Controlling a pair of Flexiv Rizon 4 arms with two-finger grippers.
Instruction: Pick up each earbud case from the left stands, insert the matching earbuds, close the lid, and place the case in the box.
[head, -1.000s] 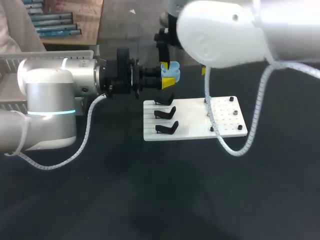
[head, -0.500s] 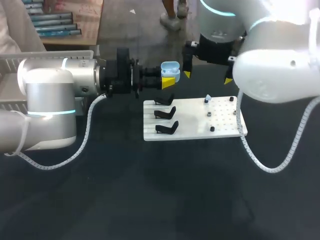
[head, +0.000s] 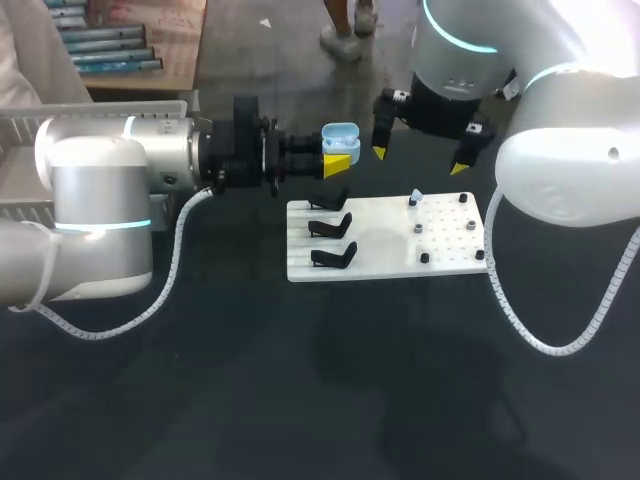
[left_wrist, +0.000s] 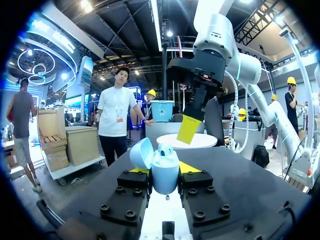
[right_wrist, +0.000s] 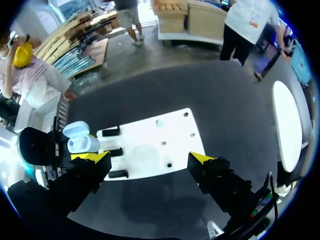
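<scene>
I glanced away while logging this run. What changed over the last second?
The right gripper drew back from the earbud case toward the robot's right and now hangs open over the white board. The left gripper stayed shut on the open-lidded case, in place; the board and its black stands did not move.

Case (head: 340, 131) in left hand (head: 338, 149), beyond the board (head: 385, 236).
</scene>
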